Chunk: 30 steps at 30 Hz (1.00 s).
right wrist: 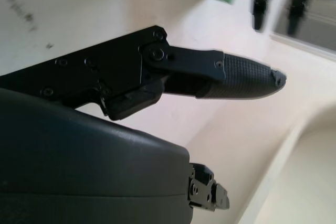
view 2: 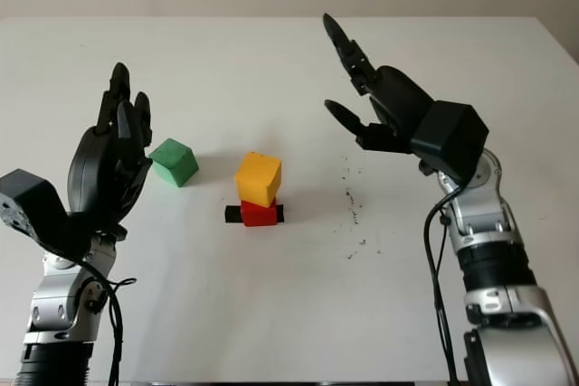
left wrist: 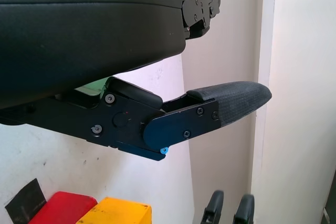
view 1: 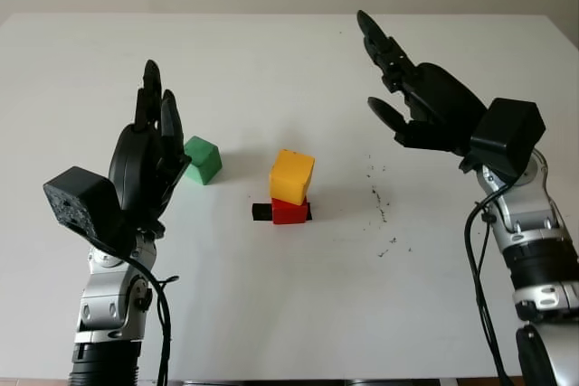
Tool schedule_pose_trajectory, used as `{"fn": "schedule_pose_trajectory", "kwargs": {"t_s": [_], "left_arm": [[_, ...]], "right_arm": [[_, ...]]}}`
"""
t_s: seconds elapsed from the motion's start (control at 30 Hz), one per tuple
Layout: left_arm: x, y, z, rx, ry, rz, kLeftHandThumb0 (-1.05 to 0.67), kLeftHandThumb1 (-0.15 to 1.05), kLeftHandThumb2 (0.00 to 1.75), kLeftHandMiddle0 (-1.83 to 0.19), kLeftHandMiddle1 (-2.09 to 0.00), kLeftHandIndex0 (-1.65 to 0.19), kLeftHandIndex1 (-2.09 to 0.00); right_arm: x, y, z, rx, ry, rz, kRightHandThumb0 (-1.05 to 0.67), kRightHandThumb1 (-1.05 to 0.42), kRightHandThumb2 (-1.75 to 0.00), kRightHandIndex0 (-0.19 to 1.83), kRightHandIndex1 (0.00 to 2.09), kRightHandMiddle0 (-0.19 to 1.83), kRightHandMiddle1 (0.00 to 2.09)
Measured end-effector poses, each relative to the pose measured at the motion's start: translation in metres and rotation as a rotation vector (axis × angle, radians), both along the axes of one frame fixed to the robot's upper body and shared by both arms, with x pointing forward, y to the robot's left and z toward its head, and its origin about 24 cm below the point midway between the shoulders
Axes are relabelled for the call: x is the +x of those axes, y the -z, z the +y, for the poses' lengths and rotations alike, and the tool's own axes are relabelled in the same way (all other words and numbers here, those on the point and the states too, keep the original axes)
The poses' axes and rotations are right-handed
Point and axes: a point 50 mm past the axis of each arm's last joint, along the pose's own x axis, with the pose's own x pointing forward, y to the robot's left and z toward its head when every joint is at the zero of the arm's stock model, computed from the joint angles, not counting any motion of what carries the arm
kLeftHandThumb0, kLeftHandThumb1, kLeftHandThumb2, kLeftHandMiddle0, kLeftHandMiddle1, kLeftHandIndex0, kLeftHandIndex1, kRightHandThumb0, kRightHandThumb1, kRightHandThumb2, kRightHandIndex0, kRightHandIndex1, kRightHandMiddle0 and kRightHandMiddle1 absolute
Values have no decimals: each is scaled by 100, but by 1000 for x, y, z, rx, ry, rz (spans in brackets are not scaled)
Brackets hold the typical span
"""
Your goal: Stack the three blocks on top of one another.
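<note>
A white bench (view 1: 271, 314) fills the room in front of the robot, with a pale wall behind it along the top of the frame. Near the centre sits a yellow block (view 1: 292, 176), stacked a little askew on a red block (view 1: 289, 211), which rests on a strip of black tape (view 1: 261, 212). Just left of centre, apart from that pair, a green block (view 1: 203, 159) stands tilted on the bench by itself. The left robot hand (view 1: 152, 146) is at the left of the frame, upright, open and holding nothing, just beside the green block. The right robot hand (view 1: 407, 88) is raised in the upper right, open too, with nothing in it, well apart from the blocks. A scatter of dark specks (view 1: 380, 201) marks the bench right of the stack.
</note>
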Motion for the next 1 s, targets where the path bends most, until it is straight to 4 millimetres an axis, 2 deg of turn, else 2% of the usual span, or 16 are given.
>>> {"fn": "schedule_pose_trajectory", "kwargs": {"t_s": [0.2, 0.37, 0.5, 0.53, 0.57, 0.67, 0.77, 0.8, 0.87, 0.93, 1.0], "left_arm": [[1, 0, 5, 8, -5, 2, -76, 105, 70, 19, 0, 19, 0], [1, -2, 13, 52, -16, -12, -73, 105, 67, 19, 0, 19, 0], [0, -9, 21, 144, -4, -33, -69, 105, 60, 17, -3, 17, -2], [0, -11, 24, 184, 0, -37, -68, 105, 56, 12, -6, 12, -4], [0, -15, 28, 240, -3, -43, -68, 105, 45, -3, -12, 0, -11], [3, -35, 39, 400, -8, -98, -56, 104, 18, -40, -25, -32, -30], [7, -61, 49, 516, 8, -155, -48, 100, 7, -59, -32, -51, -43], [8, -70, 52, 577, -5, -166, -51, 98, 6, -62, -34, -56, -47], [9, -87, 59, 730, -43, -176, -52, 96, 5, -60, -31, -56, -48], [10, -102, 62, 915, -58, -180, -52, 91, 5, -54, -16, -55, -38], [11, -115, 61, 1108, -44, -166, -61, 88, 5, -42, -6, -51, -28]], "right_arm": [[-19, 21, 5, 374, 139, 120, -76, -105, -66, -19, 0, -19, 0], [-32, 35, 14, 528, 165, 154, -76, -105, -75, -19, 0, -19, 0], [-32, 37, 15, 600, 174, 158, -76, -105, -75, -19, 0, -19, 0], [-32, 37, 15, 608, 176, 158, -76, -105, -74, -19, 0, -19, 0], [-33, 38, 16, 613, 176, 159, -75, -105, -73, -19, 0, -19, 0], [-34, 40, 15, 614, 176, 164, -75, -105, -73, -19, 0, -19, 0], [-34, 39, 15, 614, 176, 160, -75, -105, -72, -19, 0, -19, 0], [-34, 39, 15, 614, 176, 156, -76, -105, -71, -19, 0, -19, 0], [-34, 39, 15, 616, 179, 151, -76, -105, -70, -19, 0, -19, 0], [-34, 39, 14, 617, 182, 150, -76, -105, -69, -19, 0, -19, 0], [-34, 39, 14, 616, 180, 150, -76, -105, -69, -19, 0, -19, 0]]}}
